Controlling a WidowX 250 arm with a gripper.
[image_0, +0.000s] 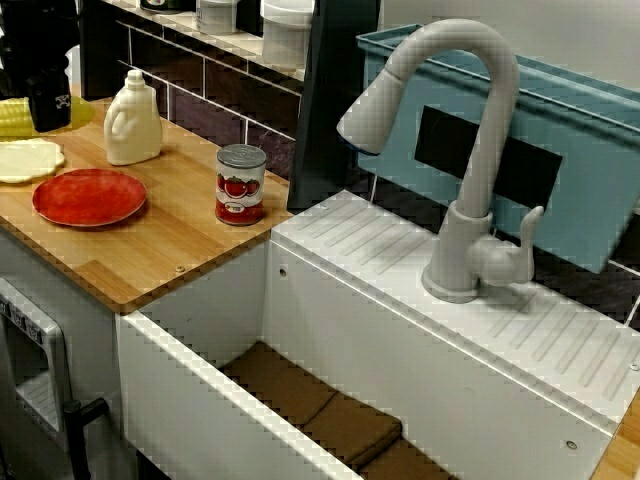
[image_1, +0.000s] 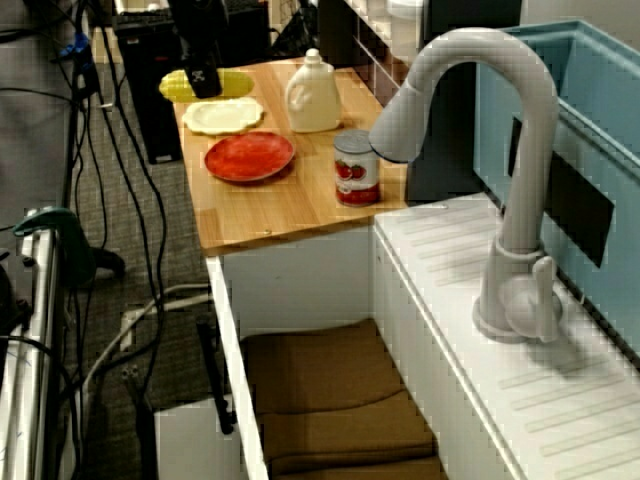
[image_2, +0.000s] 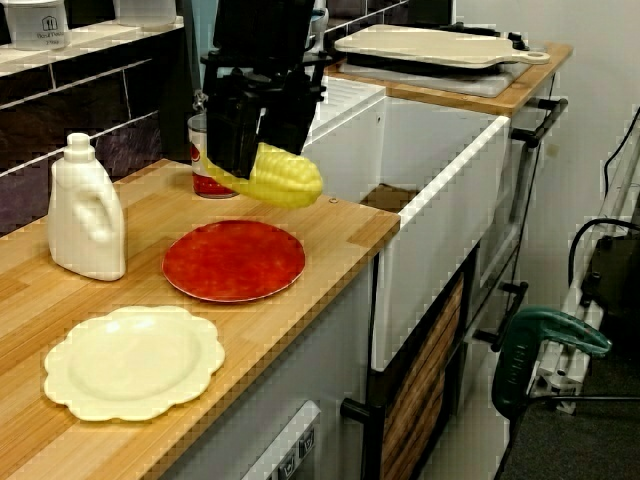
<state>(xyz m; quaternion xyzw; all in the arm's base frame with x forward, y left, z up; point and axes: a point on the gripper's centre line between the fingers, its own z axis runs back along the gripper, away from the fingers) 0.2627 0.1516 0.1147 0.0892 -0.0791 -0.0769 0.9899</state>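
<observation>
My black gripper (image_2: 258, 165) hangs over the wooden counter (image_2: 330, 230) and is shut on a yellow corn cob (image_2: 287, 178), seen best in the view from the counter's end. The cob sticks out sideways below the fingers, and in that view only looks to be above the far edge of a red plate (image_2: 233, 260). Seen from the sink side, the gripper (image_0: 48, 112) is at the far left with the corn (image_0: 14, 118) beside it. In the view from above, the gripper (image_1: 203, 80) and corn (image_1: 225, 85) sit past a cream scalloped plate (image_1: 223, 116).
A cream bottle (image_2: 87, 212) stands by the tiled wall and a tomato can (image_0: 240, 184) near the sink edge. The white sink (image_0: 200, 380) holds brown cloths (image_0: 320, 405), with a grey faucet (image_0: 470, 150) behind it. A blue bin (image_0: 590, 160) leans at the back.
</observation>
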